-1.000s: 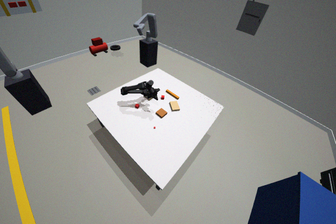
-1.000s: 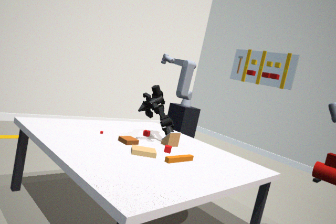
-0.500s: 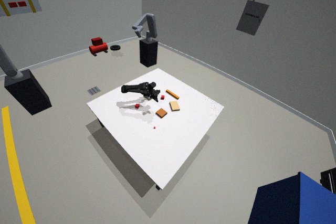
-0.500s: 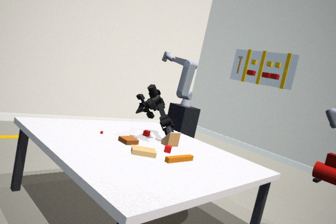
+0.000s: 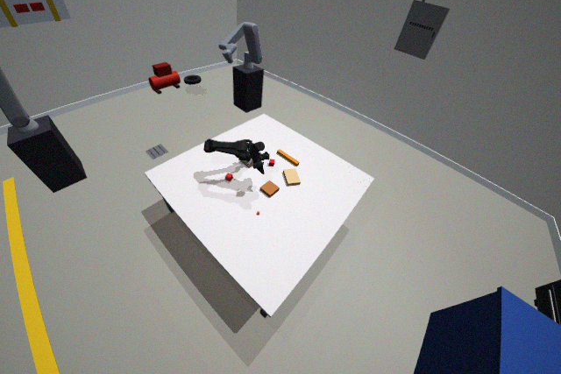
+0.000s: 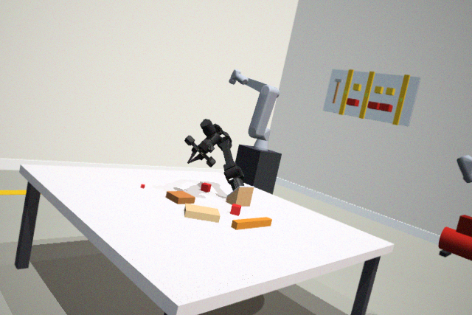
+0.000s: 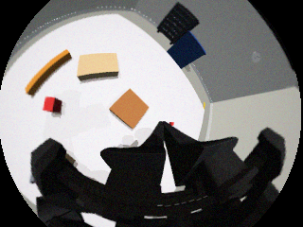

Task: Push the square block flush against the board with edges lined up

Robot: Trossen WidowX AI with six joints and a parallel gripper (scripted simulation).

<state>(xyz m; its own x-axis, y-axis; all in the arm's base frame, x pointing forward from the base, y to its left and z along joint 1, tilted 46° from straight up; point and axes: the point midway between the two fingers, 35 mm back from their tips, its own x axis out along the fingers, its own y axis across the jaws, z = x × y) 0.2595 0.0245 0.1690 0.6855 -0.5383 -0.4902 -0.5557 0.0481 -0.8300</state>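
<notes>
The square block (image 5: 269, 188) (image 6: 178, 197) (image 7: 129, 108) is orange-brown and lies flat on the table. The board (image 5: 291, 176) (image 6: 201, 213) (image 7: 98, 63) is pale tan, flat and oblong. A gap separates them. In the wrist view the block is turned, with one corner toward the board's long side. My gripper (image 5: 262, 172) (image 6: 188, 161) (image 7: 161, 124) is shut and empty. It hangs above the table, clear of both parts, with its fingertips touching or nearly so.
An orange bar (image 5: 287, 157) (image 6: 251, 223) (image 7: 47, 71) lies beyond the board. One red cube (image 5: 272, 162) (image 6: 236, 209) (image 7: 52, 104) is near it; another red cube (image 5: 229, 176) (image 6: 206, 187) is near the arm. A tiny red cube (image 5: 258, 213) (image 6: 142, 186) lies past the block. A wooden wedge (image 6: 244, 195) stands by the arm's base.
</notes>
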